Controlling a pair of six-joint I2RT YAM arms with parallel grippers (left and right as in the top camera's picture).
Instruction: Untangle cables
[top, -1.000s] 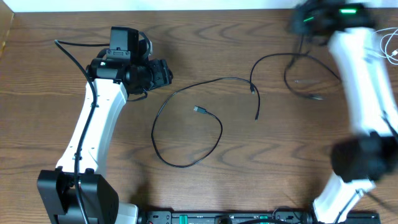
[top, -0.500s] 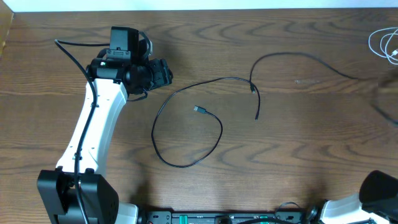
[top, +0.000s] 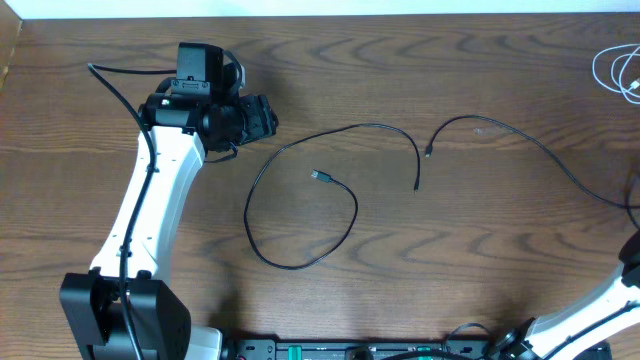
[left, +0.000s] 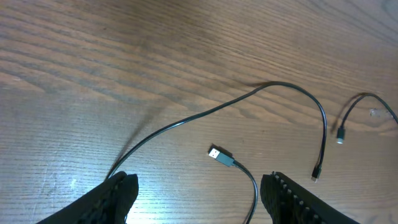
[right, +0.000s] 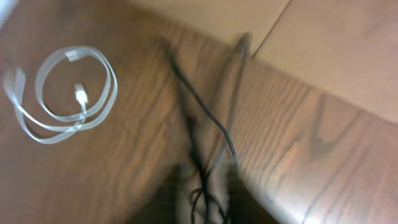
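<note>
While the left hand (left: 198, 198) hovers with fingers spread wide and empty, a looped black cable (left: 186, 118) lies on the wooden surface (top: 480, 270) just ahead of it, with its USB plug (left: 221, 155) lying inside the loop. A second black cable (top: 530, 143) lies beyond the first without touching it, and it runs off toward the right hand (right: 202, 202). Blur hides that hand, so I cannot tell whether it grips the black strand. A coiled white cable (right: 73, 55) lies ahead and left of it.

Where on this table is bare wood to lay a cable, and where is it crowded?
Free: the far strip between the left gripper and the white cable; the near patch below the long black cable, right of the looped black cable. Crowded: the middle, where their plugs lie close.
</note>
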